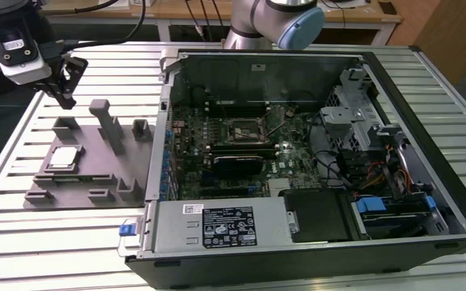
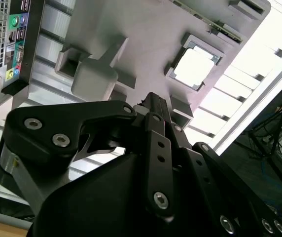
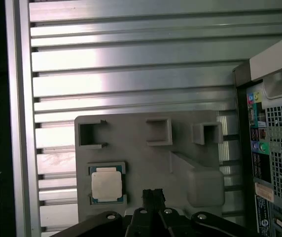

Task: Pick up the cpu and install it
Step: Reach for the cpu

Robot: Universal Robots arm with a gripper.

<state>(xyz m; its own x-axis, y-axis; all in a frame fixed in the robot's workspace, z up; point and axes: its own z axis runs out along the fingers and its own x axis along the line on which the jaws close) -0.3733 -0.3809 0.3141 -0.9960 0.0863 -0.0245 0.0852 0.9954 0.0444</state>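
The cpu [image 1: 63,158] is a small silvery square lying flat in a recess of the grey plastic fixture [image 1: 95,165], at the exterior view's left. In both wrist views it shows pale and bare, cpu [image 2: 194,67], cpu [image 3: 106,183]. My gripper [image 1: 68,103] hangs in the air above the fixture's far end, well above and apart from the cpu. Its black fingers [image 3: 149,197] are pressed together, shut on nothing. In the second wrist view the gripper [image 2: 153,101] points toward the fixture [image 2: 146,39]. The dark square socket [image 1: 245,128] sits on the motherboard inside the open case.
The open computer case [image 1: 427,115] lies on its side on the slatted aluminium table [image 1: 63,242], right beside the fixture. Upright blocks [image 1: 107,124] stand on the fixture near the cpu. The case's rear ports [image 3: 259,148] are close to the fixture.
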